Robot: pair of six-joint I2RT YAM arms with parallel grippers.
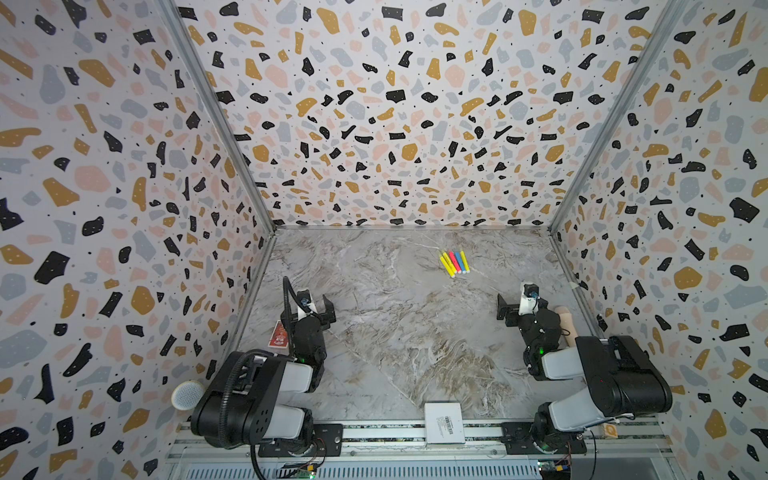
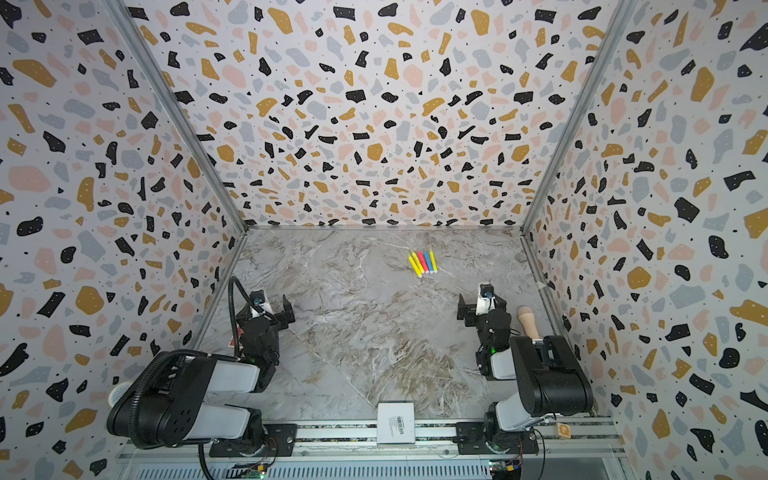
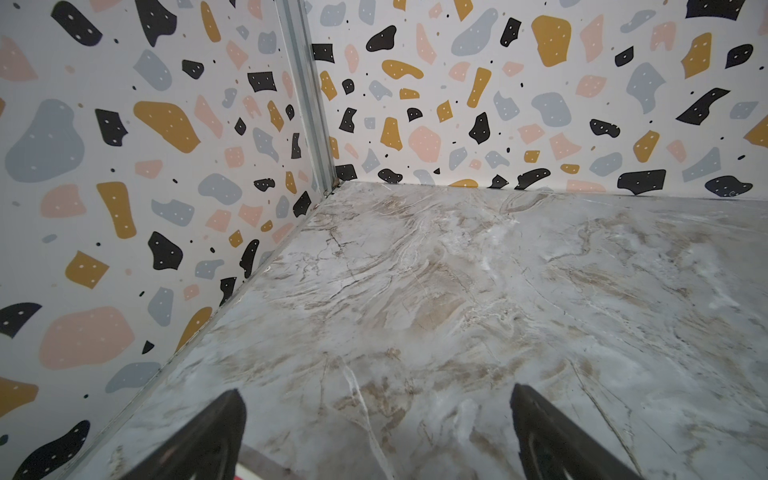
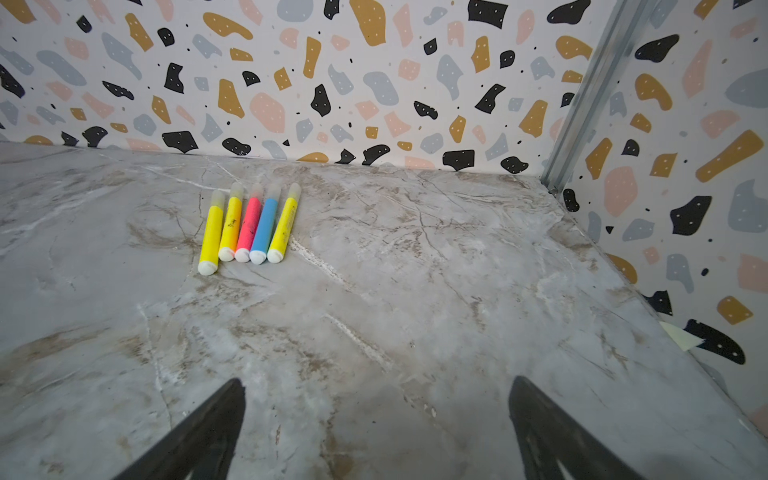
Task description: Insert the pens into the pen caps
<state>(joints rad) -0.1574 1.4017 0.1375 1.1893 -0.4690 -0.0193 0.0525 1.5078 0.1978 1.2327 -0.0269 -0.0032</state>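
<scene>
The five pens [image 4: 249, 224] lie side by side in a tight row on the tabletop [image 4: 415, 291], toward the far right, and show in both top views [image 1: 454, 262]. Three are yellow, one pink and one blue, and neighbours touch or nearly touch. In the right wrist view each has a pale, see-through cap over its far end and a white plug at its near end. No loose caps are visible anywhere.

The left claw [image 3: 374, 392] is spread wide and holds nothing, above bare tabletop well away from the pens. The right claw [image 4: 375, 381] is equally wide and empty. It faces the row but is some way short of it.

The capping looks finished, or close to it. I cannot tell whether every cap is pushed fully home. If one needs seating, the right claw is the nearer. It should take an outer yellow pen [image 4: 211, 232] first, since the row leaves no room for a finger between pens.
</scene>
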